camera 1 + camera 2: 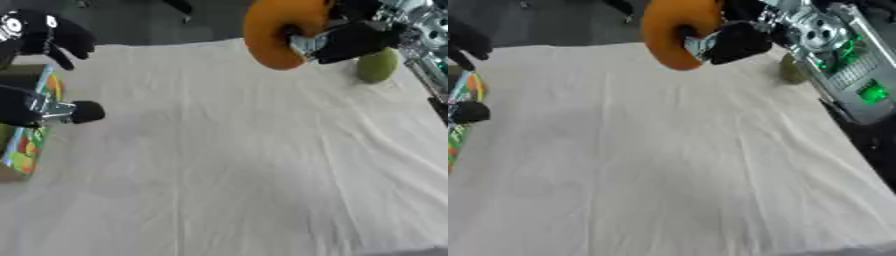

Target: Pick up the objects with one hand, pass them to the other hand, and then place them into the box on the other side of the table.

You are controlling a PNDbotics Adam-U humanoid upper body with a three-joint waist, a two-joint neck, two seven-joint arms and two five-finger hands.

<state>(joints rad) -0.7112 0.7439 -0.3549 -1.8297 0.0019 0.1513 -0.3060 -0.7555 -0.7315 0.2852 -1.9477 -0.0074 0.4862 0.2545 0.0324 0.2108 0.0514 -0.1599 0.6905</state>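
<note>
My right hand (pixel 350 40) is raised near the top right, its fingers and thumb curled round a large orange rounded object (pixel 280 30) held above the white cloth. A green round fruit (pixel 377 65) lies on the cloth just below and right of that hand. My left hand (pixel 44 37) hangs at the far left over the colourful box (pixel 26 145), fingers relaxed and spread with nothing in them; its thumb (pixel 83 112) shows lower down.
A white cloth covers the table (pixel 227 165). The box stands at the left edge. My right forearm (pixel 842 55), silver with green lights, runs down the right side. Dark floor lies beyond the far edge.
</note>
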